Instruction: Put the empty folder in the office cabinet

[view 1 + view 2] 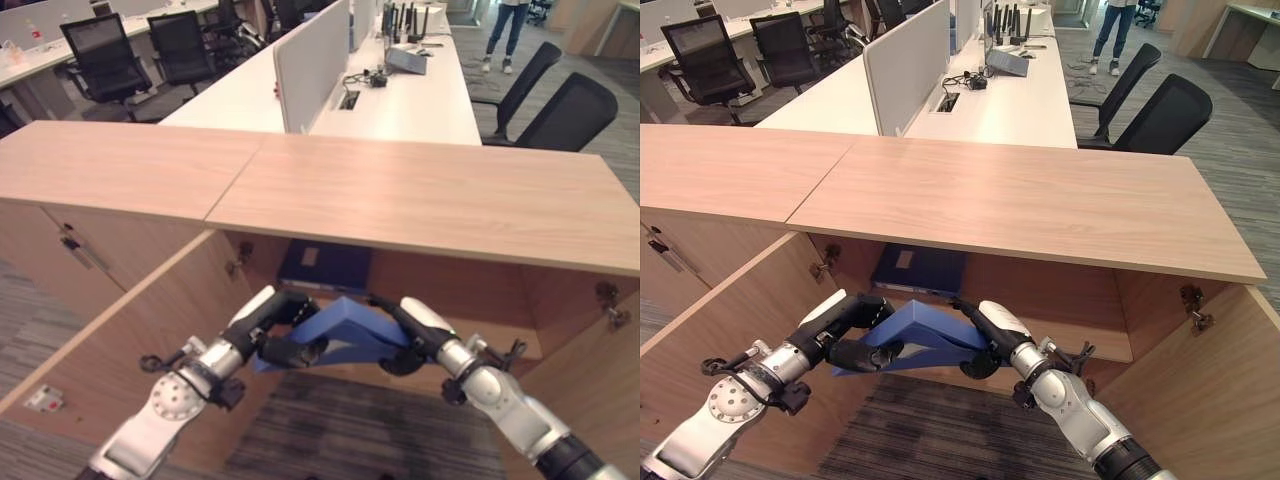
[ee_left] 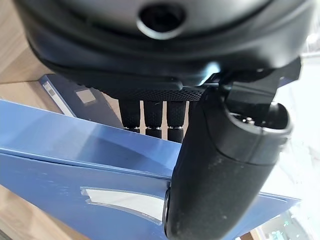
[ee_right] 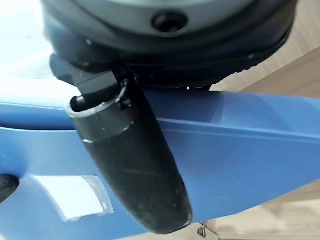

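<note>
Left hand clasping folder (image 1: 345,325)

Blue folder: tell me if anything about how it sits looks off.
The blue folder is not on the shelf: the left hand grips it tilted at the cabinet opening. A darker folder lies flat inside. Nothing looks damaged.

Smooth, slightly glossy blue folder (image 1: 345,325); matt wood-grain cabinet (image 1: 420,195)
</note>
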`<state>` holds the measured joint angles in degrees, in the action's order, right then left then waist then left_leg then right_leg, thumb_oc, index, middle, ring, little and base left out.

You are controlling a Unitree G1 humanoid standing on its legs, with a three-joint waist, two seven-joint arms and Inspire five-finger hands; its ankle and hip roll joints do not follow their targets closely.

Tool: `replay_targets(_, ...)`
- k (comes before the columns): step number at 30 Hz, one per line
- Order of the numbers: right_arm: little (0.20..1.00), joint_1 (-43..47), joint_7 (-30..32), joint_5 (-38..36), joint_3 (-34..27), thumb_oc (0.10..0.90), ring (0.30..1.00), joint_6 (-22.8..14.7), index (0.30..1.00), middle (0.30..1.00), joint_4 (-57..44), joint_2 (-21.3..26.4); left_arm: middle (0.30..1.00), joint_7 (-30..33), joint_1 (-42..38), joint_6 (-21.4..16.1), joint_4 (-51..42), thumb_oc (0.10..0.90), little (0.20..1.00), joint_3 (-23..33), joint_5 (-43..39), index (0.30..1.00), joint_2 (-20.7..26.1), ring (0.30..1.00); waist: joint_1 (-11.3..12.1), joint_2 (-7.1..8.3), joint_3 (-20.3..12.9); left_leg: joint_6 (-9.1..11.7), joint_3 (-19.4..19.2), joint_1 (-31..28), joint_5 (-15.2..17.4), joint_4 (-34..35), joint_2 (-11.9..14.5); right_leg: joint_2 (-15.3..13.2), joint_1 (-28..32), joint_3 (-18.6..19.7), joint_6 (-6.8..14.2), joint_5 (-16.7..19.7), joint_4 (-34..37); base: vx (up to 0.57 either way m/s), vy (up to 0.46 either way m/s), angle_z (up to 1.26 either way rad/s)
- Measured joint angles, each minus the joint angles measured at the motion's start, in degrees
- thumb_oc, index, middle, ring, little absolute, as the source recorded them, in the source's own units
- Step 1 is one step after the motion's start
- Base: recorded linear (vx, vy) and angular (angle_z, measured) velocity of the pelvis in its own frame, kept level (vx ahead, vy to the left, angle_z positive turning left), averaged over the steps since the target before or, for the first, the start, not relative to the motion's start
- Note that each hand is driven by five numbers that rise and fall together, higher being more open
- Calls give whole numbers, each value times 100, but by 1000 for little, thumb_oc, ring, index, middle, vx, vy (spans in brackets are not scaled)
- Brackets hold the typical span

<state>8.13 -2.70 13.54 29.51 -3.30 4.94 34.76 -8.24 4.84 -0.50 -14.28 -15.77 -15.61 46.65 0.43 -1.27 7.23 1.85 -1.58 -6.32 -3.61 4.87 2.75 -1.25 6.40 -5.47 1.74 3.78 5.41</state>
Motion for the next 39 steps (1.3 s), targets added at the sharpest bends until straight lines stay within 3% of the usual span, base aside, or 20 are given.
replay_targets(13, 900, 139, -56, -83, 198, 800, 900, 2, 900, 900, 81, -4, 300, -2, -85, 0, 9, 400, 300, -47, -201, 300, 285, 300, 13, 51, 18, 1, 5, -16, -2, -18, 0, 0, 17, -10, -27, 21, 0, 0, 0, 0)
replay_targets(14, 300, 147, -71, -115, 224, 400, 300, 0, 300, 300, 141, -37, 300, -1, -92, 3, 11, 400, 300, -55, -201, 300, 286, 300, 10, 60, 17, 1, 5, -19, -2, -19, 0, 0, 19, -10, -26, 21, -1, 0, 0, 0)
replay_targets(25, 300, 47, -432, -1197, 449, 400, 300, 15, 300, 300, 935, -516, 300, -38, -157, 52, 74, 400, 300, -252, -242, 300, 422, 300, 0, 95, 13, 2, 5, -45, -2, -19, 1, -1, 48, -24, -7, 8, 0, 0, 0, 0)
replay_targets(29, 300, 7, -450, -1255, 468, 400, 300, 3, 300, 300, 934, -495, 300, -131, -155, 166, 146, 400, 300, -263, -667, 300, 471, 300, 0, 99, 13, 3, 5, -65, -2, -19, 0, -3, 67, -28, -19, 19, 0, 0, 0, 0)
replay_targets(39, 300, -43, -484, -1192, 452, 400, 300, -58, 300, 300, 931, -403, 300, -205, -153, 167, 183, 400, 300, -264, -676, 300, 470, 300, 0, 120, 9, 7, 14, -70, -4, 0, 0, -5, 76, -40, 7, -2, 0, 0, 0, 0)
